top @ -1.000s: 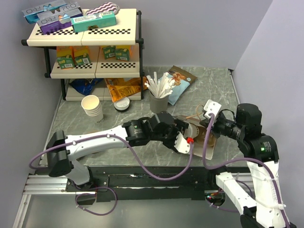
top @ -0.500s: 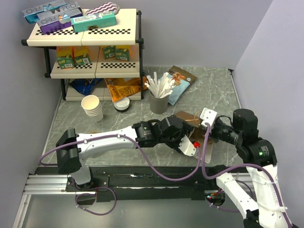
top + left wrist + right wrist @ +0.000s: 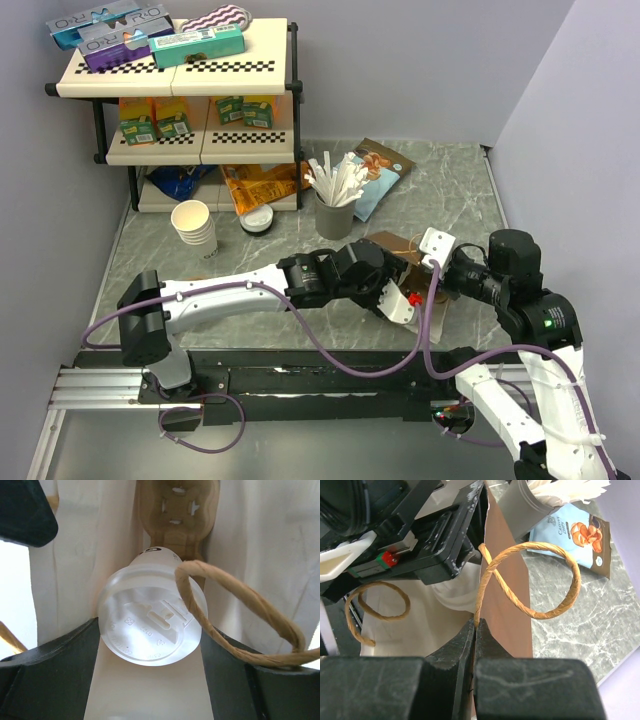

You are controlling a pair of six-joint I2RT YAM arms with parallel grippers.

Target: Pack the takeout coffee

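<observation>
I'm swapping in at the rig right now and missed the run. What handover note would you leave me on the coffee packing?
Left gripper: fingers closed on the lid of the takeout coffee, which is inside the paper bag, base pointing deeper in.
Right gripper: shut on the bag's rim, holding the mouth open.
Done: cup grasped and brought into the bag.
Left: set it down, release, pull the left arm out, then let go of the rim.

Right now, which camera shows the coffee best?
Left wrist view: the takeout coffee fills the middle, inside the paper bag. From above, the left arm hides it; the right wrist view shows no clear cup.
</observation>
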